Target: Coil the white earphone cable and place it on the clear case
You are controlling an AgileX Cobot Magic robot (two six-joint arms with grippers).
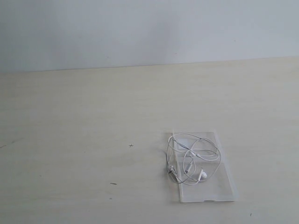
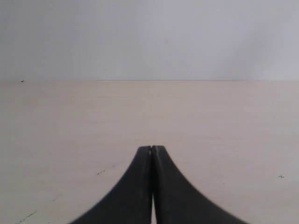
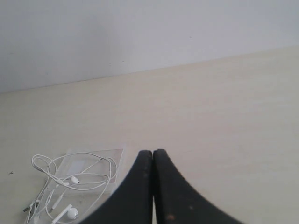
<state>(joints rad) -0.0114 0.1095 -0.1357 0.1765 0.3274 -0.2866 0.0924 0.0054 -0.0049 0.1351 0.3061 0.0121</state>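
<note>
Plainly, the thin white earphone cable (image 1: 202, 175) lies coiled on the flat transparent plastic case (image 1: 219, 191), lower right; hold your clenched, empty left end effector (image 2: 152, 150) and right end effector (image 3: 153, 152) clear of its loops.

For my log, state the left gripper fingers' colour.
Black; the fingers show best in the left wrist view.

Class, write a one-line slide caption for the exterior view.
Loosely coiled white earphone cable lying on an open clear case on a pale table.
</note>
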